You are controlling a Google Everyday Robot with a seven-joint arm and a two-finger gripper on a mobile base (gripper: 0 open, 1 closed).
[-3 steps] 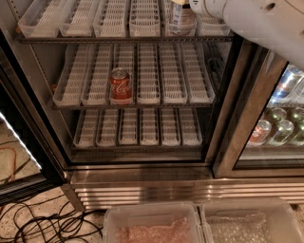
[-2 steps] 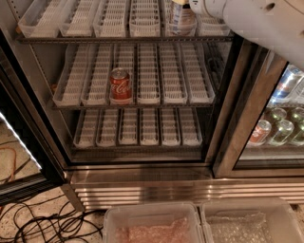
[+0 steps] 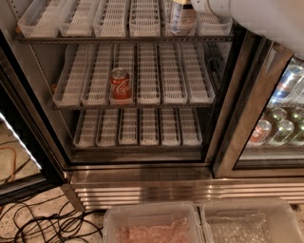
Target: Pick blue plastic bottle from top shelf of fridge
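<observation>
The blue plastic bottle (image 3: 182, 18) stands in a white lane tray on the top shelf (image 3: 123, 39) of the fridge (image 3: 142, 175). Only its lower body and label show; its cap is cut off by the top edge of the view. My gripper (image 3: 194, 4) is at the top edge, right at the bottle's upper right side, at the end of the white arm (image 3: 256, 19) that reaches in from the upper right. A red cola can (image 3: 120, 85) stands on the middle rack.
The steel door frame (image 3: 237, 118) stands right of the open compartment, with a neighbouring compartment of cans (image 3: 280, 128) behind glass. The open door (image 3: 19, 156) is at the left. Cables (image 3: 42, 223) lie on the floor. Two translucent bins (image 3: 152, 223) sit at the bottom.
</observation>
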